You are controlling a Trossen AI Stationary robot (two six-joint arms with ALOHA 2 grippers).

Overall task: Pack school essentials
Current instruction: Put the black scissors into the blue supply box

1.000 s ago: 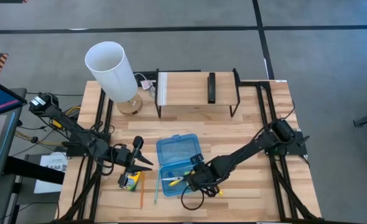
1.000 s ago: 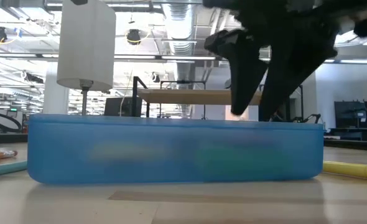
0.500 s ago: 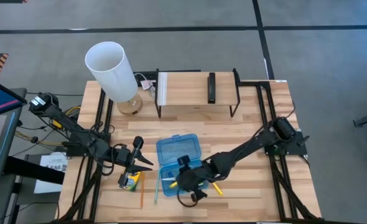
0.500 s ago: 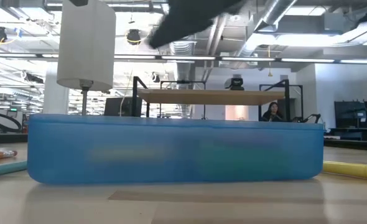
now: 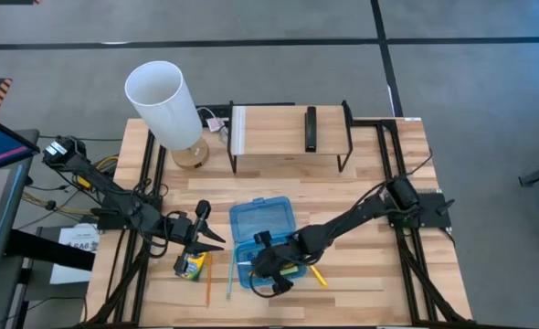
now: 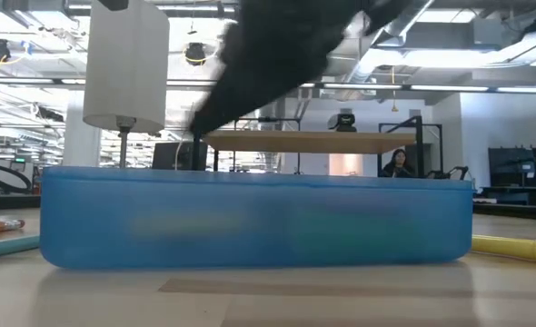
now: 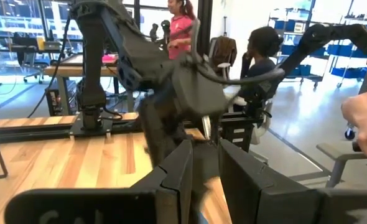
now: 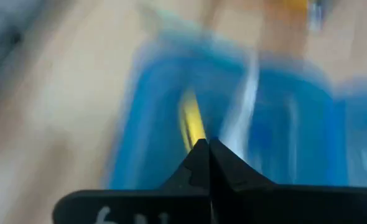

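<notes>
With the right tool (image 5: 262,271) pressed together, empty, low over the blue case (image 5: 262,224) where a yellow pencil (image 8: 193,122) lay, it risked knocking the case askew, while the left tool (image 5: 216,239), slightly parted, hovered by the crayon box (image 5: 190,266) on the tabletop (image 5: 370,174).

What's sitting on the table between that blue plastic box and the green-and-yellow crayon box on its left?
In the high view, two thin pencils lie on the wood between the blue case and the crayon box. Otherwise the stretch is bare.

Yellow pencil (image 8: 193,124) — lying inside case (image 8: 295,124)
</notes>
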